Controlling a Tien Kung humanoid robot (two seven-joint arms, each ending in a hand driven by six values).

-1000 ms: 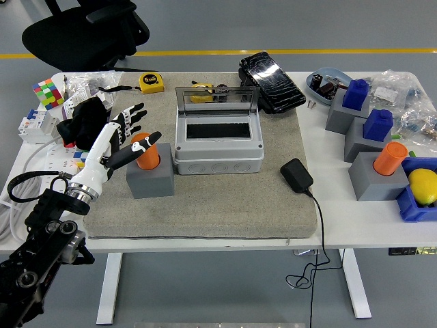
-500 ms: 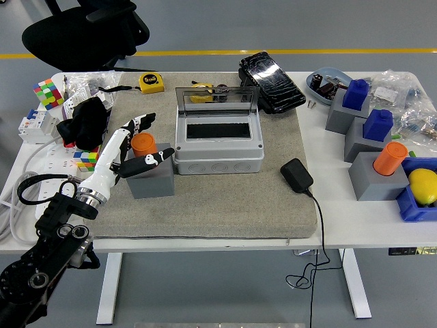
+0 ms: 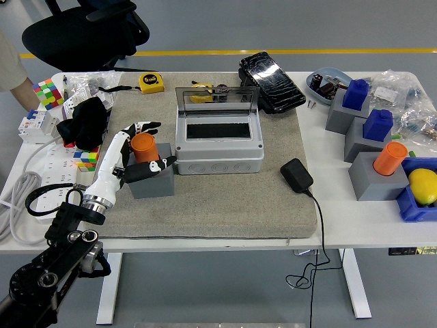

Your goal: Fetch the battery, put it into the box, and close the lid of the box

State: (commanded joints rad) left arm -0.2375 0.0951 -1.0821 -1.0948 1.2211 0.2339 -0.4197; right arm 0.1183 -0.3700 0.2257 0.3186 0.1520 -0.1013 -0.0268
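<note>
The battery is an orange cylinder standing upright in a grey block on the grey mat, left of the box. The grey box stands at the mat's middle with its clear lid raised upright at the back. My left hand reaches in from the lower left. Its fingers lie behind the battery and its thumb lies across the block's front, so the hand brackets the battery without clasping it. The right arm is out of view.
A black adapter with its cable lies right of the box. Grey blocks with blue and orange parts stand at the right, by a blue bin with a lemon. A tape measure, a colour cube and power strips sit at the left. A person's sleeve shows at the top left.
My left hand has dropped lower and closed in around the battery, thumb now on the block's front. A person's sleeve has come in at the top left.
</note>
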